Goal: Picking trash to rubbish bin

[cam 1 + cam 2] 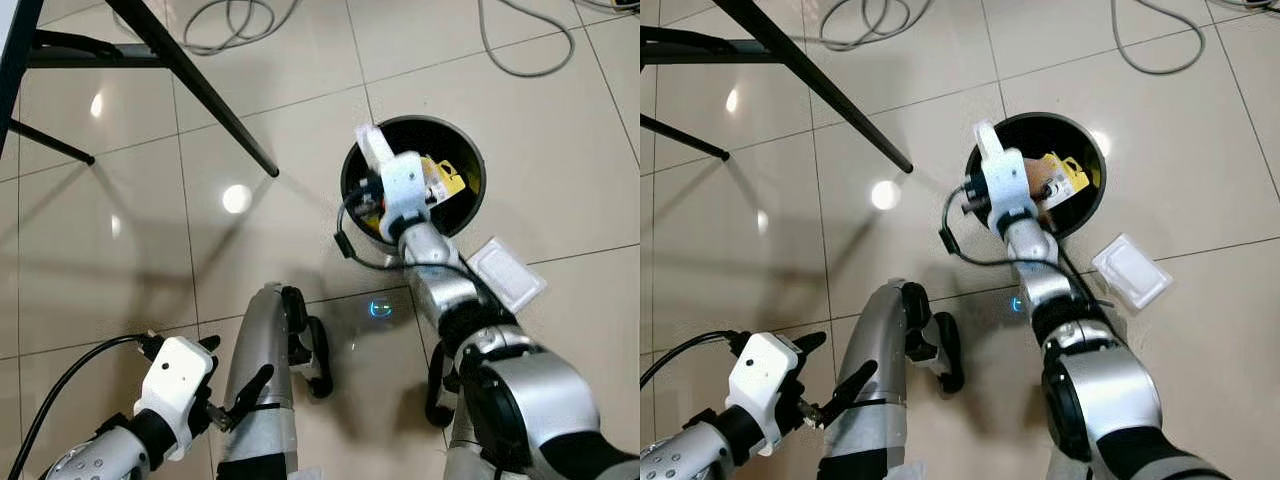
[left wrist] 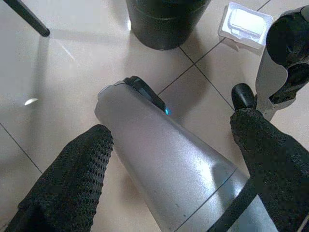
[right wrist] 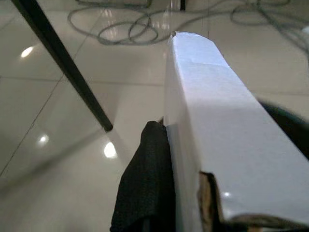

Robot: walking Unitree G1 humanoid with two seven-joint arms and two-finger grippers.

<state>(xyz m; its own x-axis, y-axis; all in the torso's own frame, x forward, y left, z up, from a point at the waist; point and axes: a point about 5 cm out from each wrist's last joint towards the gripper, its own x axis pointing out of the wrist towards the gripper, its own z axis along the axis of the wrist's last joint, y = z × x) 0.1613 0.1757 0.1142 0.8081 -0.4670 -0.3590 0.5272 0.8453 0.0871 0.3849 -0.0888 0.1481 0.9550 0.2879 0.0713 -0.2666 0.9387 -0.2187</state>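
1. From the head cameras I see a glossy beige tiled floor [image 1: 120, 260] with bright lamp reflections, black stand legs [image 1: 200, 90] crossing the upper left, and grey cables [image 1: 235, 20] looped along the far edge.
2. The black round bin [image 1: 462, 140] stands on the floor ahead and to my right, with a yellow packet [image 1: 447, 180] already lying inside it.
3. My right arm reaches forward so that the right claw [image 1: 372, 150] sits over the bin's near-left rim, clenched on a white box [image 1: 376, 146] that sticks up above the rim.
4. A white plastic tray [image 1: 1131, 270] lies flat on the floor just beside the bin, on its near right side.
5. My left claw [image 1: 235, 395] hangs low at the bottom left, next to my silver leg [image 1: 258, 380]. A black foot [image 1: 312, 355] rests on the tiles beyond it.
6. In the left wrist view the two black fingers [image 2: 72, 183] are spread wide apart with nothing between them but the leg below. Beyond the leg I can see the bin's dark wall [image 2: 164, 24] and the tray [image 2: 246, 24] near it.
7. In the right wrist view the box [image 3: 212, 125] runs long and white along the claw, with one black finger [image 3: 147, 179] pressed flat against its side. Its near end looks torn, showing brown card. Behind it are the stand leg [image 3: 63, 63], the cables [image 3: 125, 29] and the shiny floor.
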